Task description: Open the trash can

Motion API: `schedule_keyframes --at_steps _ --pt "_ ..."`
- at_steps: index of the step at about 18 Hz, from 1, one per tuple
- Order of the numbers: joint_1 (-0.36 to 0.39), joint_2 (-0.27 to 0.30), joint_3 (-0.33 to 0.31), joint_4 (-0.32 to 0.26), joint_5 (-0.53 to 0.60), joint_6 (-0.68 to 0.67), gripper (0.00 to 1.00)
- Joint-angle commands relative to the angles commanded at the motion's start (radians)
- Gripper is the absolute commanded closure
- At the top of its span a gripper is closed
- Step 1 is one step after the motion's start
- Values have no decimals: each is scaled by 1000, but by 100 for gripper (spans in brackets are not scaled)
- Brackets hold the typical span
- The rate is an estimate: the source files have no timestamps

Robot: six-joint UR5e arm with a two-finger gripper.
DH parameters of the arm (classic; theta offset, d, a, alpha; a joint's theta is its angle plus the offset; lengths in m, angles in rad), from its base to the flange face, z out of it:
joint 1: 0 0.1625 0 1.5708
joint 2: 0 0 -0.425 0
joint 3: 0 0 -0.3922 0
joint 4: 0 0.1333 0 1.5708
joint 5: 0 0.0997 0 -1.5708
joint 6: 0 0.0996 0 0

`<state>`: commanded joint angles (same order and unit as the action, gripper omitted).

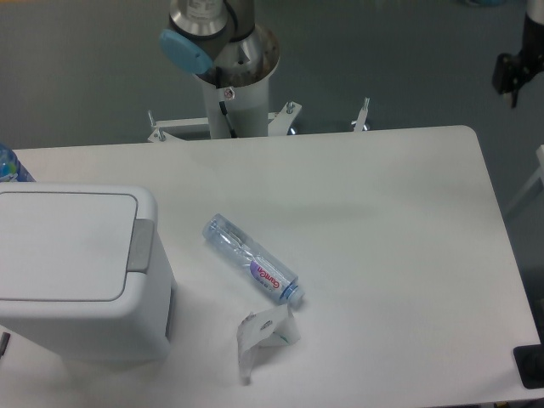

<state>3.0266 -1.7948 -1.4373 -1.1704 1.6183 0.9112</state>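
Looking at the scene from above, we find the trash can (76, 272) at the lower left of the frame, standing on the white table (399, 255). Its flat lid is shut, and the grey push-button tab (140, 246) sits on the right rim of the lid, facing the middle of the table.

The base and lower joints of the arm (223, 51) are visible, at the top centre of the frame, behind the far edge of the table. The claw itself is at the top right edge of the picture, holding nothing, but we cannot tell if it is wide or narrow.

From the base of the arm, the trash can lies toward the lower left, and the tab is on the side nearer to the base. We judge that the claw must come down on this tab from above. The lid probably hinges at the left, so it should swing away from the arm.

A clear bottle (252, 258) lies on its side just right of the can, with its cap (293, 294) pointing to the lower right. It is apart from the can and should not block the way.
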Motion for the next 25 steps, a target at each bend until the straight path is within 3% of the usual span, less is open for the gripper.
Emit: schedule_keyframes --at_steps 10,15,18,21,25 --pt "-3 -3 3 -2 -14 -2 0" --pt "-32 -34 6 5 -12 -20 0" --pt "-52 -51 12 8 -14 -93 0" --pt "-92 -63 20 49 -17 -164 0" --pt "-153 -83 55 49 -83 -371 0"
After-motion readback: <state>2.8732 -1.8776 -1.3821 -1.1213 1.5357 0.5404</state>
